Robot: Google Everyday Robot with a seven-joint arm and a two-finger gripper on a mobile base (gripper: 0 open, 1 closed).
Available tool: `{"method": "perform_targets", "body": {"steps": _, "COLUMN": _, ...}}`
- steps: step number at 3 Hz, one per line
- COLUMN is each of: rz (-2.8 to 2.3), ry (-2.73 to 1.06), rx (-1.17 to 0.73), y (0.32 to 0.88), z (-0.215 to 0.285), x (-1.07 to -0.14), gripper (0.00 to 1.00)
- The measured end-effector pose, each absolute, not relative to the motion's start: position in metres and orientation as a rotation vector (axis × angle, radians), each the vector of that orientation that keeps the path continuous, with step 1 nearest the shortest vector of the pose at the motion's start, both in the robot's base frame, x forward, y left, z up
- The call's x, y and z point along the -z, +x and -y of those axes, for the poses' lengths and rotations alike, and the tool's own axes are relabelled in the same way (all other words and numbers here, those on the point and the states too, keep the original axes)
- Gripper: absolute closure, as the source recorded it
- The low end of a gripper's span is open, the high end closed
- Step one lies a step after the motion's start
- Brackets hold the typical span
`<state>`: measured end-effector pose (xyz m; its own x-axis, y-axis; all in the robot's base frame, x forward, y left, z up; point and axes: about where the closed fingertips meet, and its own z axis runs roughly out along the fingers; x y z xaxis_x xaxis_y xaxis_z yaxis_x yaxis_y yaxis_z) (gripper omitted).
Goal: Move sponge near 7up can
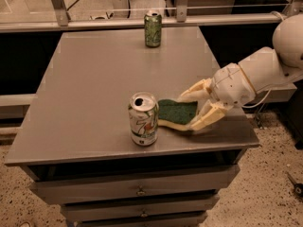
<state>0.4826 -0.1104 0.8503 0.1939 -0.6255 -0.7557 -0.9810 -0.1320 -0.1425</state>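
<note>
The 7up can [143,119], silver-white with a green logo and a punched-open top, stands upright near the table's front edge. The sponge [173,111], with its dark green top up and pale yellow body below, lies low over the table just right of the can, its left end almost touching it. My gripper [189,111] reaches in from the right. Its two pale fingers [195,90] sit on either side of the sponge's right end and are letting it go.
A darker all-green can [153,29] stands upright at the back of the grey table [85,84]. The table's right edge lies under my arm. Drawers sit below the front edge, and a rail runs behind the table.
</note>
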Motion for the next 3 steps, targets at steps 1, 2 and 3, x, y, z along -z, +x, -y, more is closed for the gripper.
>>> {"method": "perform_targets", "body": {"steps": 1, "rz": -1.495, "ry": -1.855, "rx": -0.724, "y": 0.481, "z": 0.109, "x": -0.849, "gripper": 0.15}}
{"method": "perform_targets", "body": {"steps": 2, "rz": -1.497, "ry": -1.857, "rx": -0.699, "y": 0.484, "z": 0.111, "x": -0.854, "gripper": 0.00}}
{"method": "perform_targets", "body": {"steps": 3, "rz": -1.509, "ry": -1.847, "rx": -0.651, "y": 0.495, "z": 0.118, "x": -0.861, "gripper": 0.00}}
